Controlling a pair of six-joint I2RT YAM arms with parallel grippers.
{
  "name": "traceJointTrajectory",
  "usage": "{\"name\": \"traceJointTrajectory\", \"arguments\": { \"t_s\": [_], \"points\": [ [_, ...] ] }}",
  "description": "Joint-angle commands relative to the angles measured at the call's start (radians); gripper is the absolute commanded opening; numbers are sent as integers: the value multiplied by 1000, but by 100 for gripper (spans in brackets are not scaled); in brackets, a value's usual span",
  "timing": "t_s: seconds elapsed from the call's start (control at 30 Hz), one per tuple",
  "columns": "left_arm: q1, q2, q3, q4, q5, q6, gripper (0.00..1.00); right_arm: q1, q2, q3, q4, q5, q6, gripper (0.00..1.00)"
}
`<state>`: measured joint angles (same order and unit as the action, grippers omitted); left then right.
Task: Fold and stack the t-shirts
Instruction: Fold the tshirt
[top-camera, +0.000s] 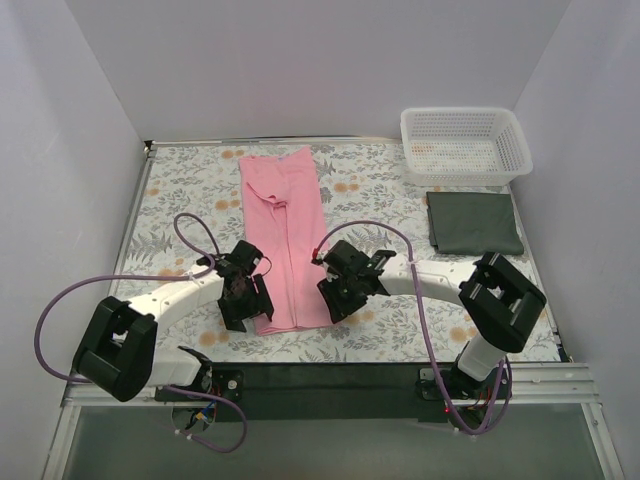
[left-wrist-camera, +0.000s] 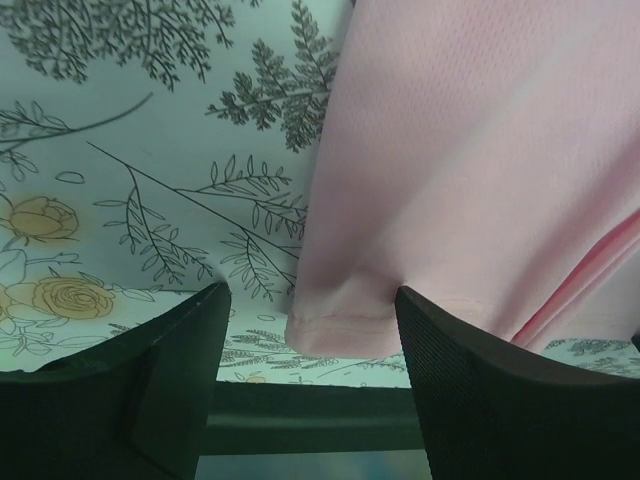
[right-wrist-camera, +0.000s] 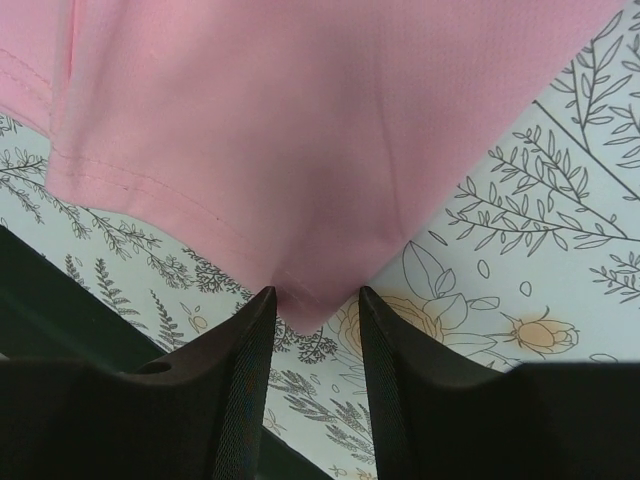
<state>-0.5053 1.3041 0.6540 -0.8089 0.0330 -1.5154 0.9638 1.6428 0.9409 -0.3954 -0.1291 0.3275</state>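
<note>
1. From the top camera you see the pink tee (top-camera: 285, 230) as a long, narrow strip in the middle of the table cloth (top-camera: 190, 190), running from the far edge to the near edge. The green tee (top-camera: 473, 222) lies folded flat at the right, just near of the basket (top-camera: 462, 112) in the far right corner. The left claw (top-camera: 258, 300) is at the near left corner of the pink tee and the right claw (top-camera: 332, 298) at its near right corner. From here you cannot tell how wide either claw is.

2. From the left wrist camera you see the left claw (left-wrist-camera: 310, 300) wide. The hemmed corner of the pink tee (left-wrist-camera: 480, 150) lies between its two fingers (left-wrist-camera: 150, 380), flat on the table cloth (left-wrist-camera: 150, 150), and neither finger touches it.

3. From the right wrist camera you see the right claw (right-wrist-camera: 315, 295) narrow. The corner of the pink tee (right-wrist-camera: 320, 120) bunches into the gap at its fingertips (right-wrist-camera: 250, 340), with a crease running up from it. You cannot tell whether the cloth is really gripped. The table cloth (right-wrist-camera: 520, 230) shows at the right.
</note>
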Motion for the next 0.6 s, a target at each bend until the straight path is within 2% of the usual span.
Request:
{"name": "traceJointTrajectory", "arguments": {
  "t_s": [0.0, 0.2, 0.37, 0.43, 0.47, 0.5, 0.53, 0.57],
  "points": [
    [-19, -2, -19, 14, 48, -3, 62, 16, 11, 19, -20, 20, 33, 39],
    [-48, 6, -53, 27, 73, -8, 58, 32, 37, 42, -62, 55, 54, 38],
    [-76, 41, -53, 31, 68, -12, 49, 49, 57, 64, -95, 77, 58, 35],
    [-85, 58, -53, 33, 68, -16, 42, 55, 64, 75, -105, 75, 56, 33],
    [-85, 61, -51, 34, 67, -16, 38, 58, 75, 79, -109, 74, 53, 29],
    [-87, 63, -51, 34, 67, -16, 26, 59, 80, 87, -117, 74, 50, 27],
    [-87, 58, -48, 34, 61, -14, 22, 61, 83, 90, -120, 75, 47, 24],
    [-87, 54, -47, 31, 58, -15, 18, 62, 83, 91, -122, 77, 41, 17]
  ]
}}
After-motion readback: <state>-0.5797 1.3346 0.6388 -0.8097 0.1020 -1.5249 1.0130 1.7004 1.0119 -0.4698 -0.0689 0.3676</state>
